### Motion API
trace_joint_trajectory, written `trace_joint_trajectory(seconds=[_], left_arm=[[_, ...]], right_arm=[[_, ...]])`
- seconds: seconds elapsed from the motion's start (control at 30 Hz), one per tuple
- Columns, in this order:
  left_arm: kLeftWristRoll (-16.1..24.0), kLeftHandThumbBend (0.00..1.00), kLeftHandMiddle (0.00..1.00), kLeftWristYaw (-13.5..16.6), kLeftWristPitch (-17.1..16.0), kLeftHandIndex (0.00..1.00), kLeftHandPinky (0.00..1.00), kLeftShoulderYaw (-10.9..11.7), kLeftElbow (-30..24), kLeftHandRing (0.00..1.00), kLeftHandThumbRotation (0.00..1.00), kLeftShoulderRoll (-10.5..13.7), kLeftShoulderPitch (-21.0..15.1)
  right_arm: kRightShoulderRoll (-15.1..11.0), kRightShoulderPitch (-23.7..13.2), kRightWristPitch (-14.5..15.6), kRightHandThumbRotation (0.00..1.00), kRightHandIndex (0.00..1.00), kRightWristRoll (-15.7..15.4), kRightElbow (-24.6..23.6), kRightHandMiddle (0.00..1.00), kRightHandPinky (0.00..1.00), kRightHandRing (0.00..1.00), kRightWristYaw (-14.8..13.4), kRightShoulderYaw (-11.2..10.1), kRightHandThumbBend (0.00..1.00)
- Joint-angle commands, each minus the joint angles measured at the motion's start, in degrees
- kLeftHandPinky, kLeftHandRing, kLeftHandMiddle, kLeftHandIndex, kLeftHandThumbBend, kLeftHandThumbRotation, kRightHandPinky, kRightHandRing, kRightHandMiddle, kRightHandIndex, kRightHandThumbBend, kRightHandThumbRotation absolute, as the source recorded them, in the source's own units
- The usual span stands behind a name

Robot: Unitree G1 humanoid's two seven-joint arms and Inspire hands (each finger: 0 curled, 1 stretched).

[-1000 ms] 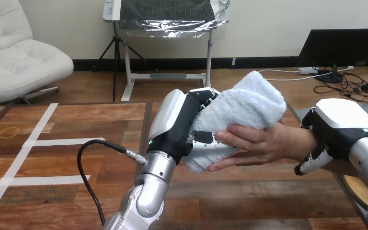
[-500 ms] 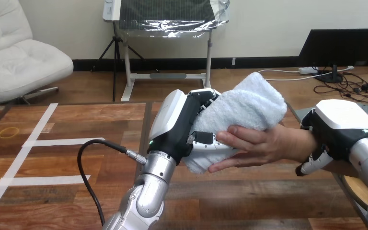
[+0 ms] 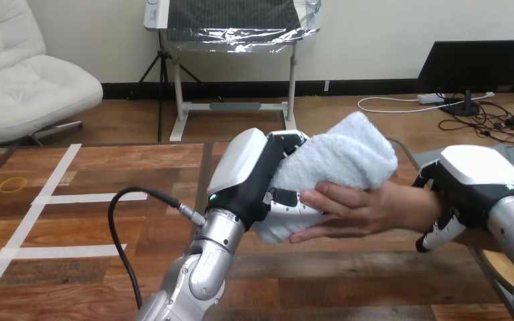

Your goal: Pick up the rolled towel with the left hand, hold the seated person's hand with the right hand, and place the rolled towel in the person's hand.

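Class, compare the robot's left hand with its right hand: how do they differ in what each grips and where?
The left hand curls round the rolled towel; the right hand curls round the person's wrist. The left hand sits mid-view, the right hand at the view's right edge. Both show white back shells.

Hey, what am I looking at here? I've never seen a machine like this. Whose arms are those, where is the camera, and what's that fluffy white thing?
This is a humanoid robot, seen from a camera on its own head looking down over a wooden table. The silver arms are the robot's own. Its left hand grips a rolled towel and holds it against the person's hand, whose thumb and fingers touch the towel. Its right hand is curled round the person's wrist.
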Motion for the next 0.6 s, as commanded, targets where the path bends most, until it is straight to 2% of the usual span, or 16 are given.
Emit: trace_joint_trajectory(seconds=[0.0,0.27,0.57], left_arm=[[2.3,0.72,0.89,-2.3,2.0,0.94,0.59,-2.5,-2.1,0.76,0.32,0.9,-2.2],[2.4,0.76,0.95,-3.3,2.6,0.98,0.67,-2.8,-2.6,0.83,0.32,1.4,-2.1],[2.2,0.76,0.94,-3.7,2.5,0.95,0.71,-2.9,-2.7,0.85,0.32,2.0,-2.2]], right_arm=[[-1.4,-1.9,-0.2,0.09,0.89,-0.3,-2.6,0.9,0.83,0.88,-0.2,-1.2,0.81],[-1.3,-1.9,-0.5,0.08,0.9,-0.3,-2.4,0.91,0.83,0.9,-0.5,-1.3,0.81],[-1.5,-1.8,-0.4,0.08,0.9,-0.4,-3.0,0.93,0.84,0.9,-0.1,-1.3,0.8]])
